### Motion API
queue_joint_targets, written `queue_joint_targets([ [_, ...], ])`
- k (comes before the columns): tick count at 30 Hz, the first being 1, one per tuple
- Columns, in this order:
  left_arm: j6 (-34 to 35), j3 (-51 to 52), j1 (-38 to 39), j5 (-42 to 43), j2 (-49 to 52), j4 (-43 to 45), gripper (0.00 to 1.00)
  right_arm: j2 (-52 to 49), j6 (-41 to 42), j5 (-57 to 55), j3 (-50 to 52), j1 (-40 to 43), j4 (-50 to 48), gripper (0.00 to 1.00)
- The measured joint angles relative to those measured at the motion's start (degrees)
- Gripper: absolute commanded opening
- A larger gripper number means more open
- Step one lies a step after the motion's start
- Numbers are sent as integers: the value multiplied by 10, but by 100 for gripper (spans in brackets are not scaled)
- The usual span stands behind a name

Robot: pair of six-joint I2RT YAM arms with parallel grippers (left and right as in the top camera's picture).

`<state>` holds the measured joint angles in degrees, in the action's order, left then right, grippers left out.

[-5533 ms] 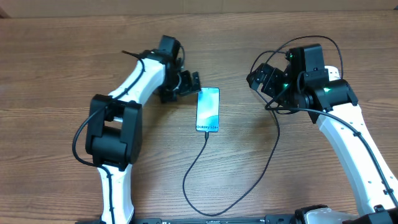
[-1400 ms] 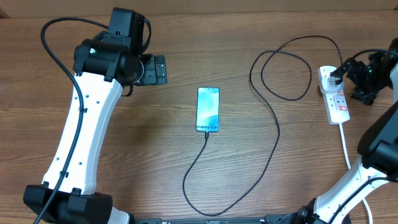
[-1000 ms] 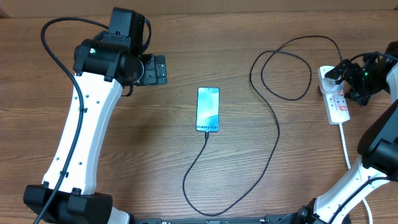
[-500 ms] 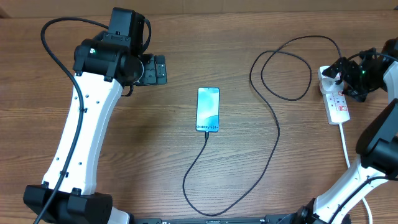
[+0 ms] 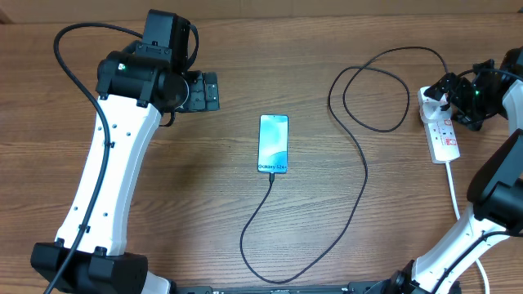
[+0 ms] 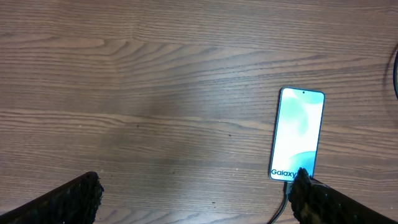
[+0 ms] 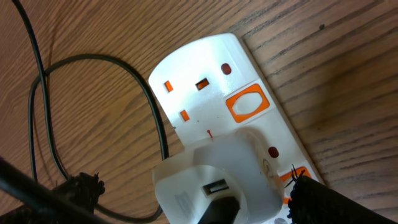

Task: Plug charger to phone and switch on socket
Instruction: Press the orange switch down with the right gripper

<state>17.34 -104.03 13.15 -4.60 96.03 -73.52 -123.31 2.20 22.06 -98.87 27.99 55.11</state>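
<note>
The phone (image 5: 274, 144) lies face up mid-table with its cyan screen lit, and also shows in the left wrist view (image 6: 297, 134). The black charger cable (image 5: 363, 181) runs from the phone's near end, loops, and reaches the white socket strip (image 5: 446, 143) at the right. In the right wrist view, a white adapter (image 7: 214, 180) with the black plug in it sits on the strip (image 7: 205, 68) next to an orange switch (image 7: 247, 104). My right gripper (image 7: 199, 190) is open, its fingers either side of the adapter (image 5: 455, 100). My left gripper (image 5: 200, 91) is open and empty, left of the phone (image 6: 196, 190).
The strip's thick white cord (image 5: 454, 192) runs toward the near right edge. The cable's big loops (image 5: 376, 90) lie between the phone and the strip. Bare wood lies under the left gripper.
My right gripper has shifted far right and down toward the strip's far end, over the adapter. The left arm has risen; the phone and cable have not moved.
</note>
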Motion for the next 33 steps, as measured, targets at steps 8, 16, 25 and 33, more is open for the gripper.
queue_joint_targets([
  [8, 0, 0, 0, 0, 0, 0, 100, -18, -1, 5, 0, 0, 2, 100],
  [16, 0, 0, 0, 0, 0, 0, 100, -24, -7, 2, 0, 2, 7, 100],
  [25, 0, 0, 0, 0, 0, 0, 100, -24, -11, 5, -3, 2, 25, 100],
  [33, 0, 0, 0, 0, 0, 0, 100, -24, -24, 13, -7, 0, 46, 100],
])
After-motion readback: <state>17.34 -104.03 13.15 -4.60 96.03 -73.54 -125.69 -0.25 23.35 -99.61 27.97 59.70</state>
